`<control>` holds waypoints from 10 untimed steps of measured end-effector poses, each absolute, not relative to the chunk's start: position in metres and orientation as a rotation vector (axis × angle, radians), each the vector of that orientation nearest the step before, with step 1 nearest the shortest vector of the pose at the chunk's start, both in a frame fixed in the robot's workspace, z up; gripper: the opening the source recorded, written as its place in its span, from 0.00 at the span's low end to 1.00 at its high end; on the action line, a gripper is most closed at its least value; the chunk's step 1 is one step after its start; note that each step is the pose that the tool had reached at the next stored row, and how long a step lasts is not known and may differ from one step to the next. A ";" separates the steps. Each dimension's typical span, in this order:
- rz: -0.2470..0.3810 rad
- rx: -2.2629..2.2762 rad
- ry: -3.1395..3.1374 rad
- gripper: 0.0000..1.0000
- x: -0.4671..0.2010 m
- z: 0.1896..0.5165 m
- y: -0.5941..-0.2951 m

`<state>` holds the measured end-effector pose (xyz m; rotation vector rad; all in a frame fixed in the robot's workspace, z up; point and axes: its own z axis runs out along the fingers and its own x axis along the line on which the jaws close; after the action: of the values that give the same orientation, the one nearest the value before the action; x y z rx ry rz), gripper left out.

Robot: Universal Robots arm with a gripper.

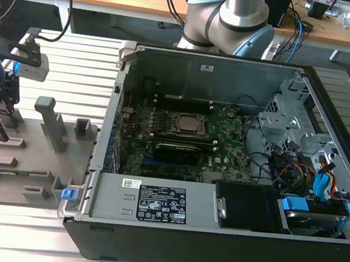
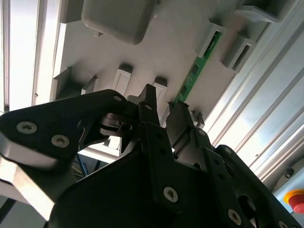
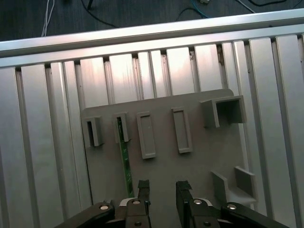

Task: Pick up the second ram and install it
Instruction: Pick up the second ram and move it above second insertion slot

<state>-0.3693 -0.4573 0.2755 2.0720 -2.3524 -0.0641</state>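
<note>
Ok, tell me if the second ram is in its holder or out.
In. The second ram stands on edge in a slot of the gray holder, the open gripper beside it, not gripping.

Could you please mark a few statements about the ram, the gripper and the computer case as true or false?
1. The second ram sits in a slot of the grey fixture plate. True.
2. The gripper is shut on the ram. False: it is open and holds nothing.
3. The computer case is open, showing the motherboard. True.
4. The gripper hangs over the motherboard. False: it is over the fixture plate, at the exterior view's left of the case.
</note>
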 end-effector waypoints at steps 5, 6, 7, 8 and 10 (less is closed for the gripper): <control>-0.064 2.072 -2.352 0.36 -0.369 0.271 -0.457; -0.064 2.072 -2.352 0.36 -0.369 0.270 -0.457; -0.064 2.072 -2.352 0.36 -0.369 0.269 -0.457; -0.064 2.072 -2.352 0.36 -0.369 0.269 -0.457; -0.064 2.072 -2.352 0.36 -0.369 0.267 -0.457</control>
<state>-0.3693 -0.4573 0.2666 2.0720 -2.3524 -0.0641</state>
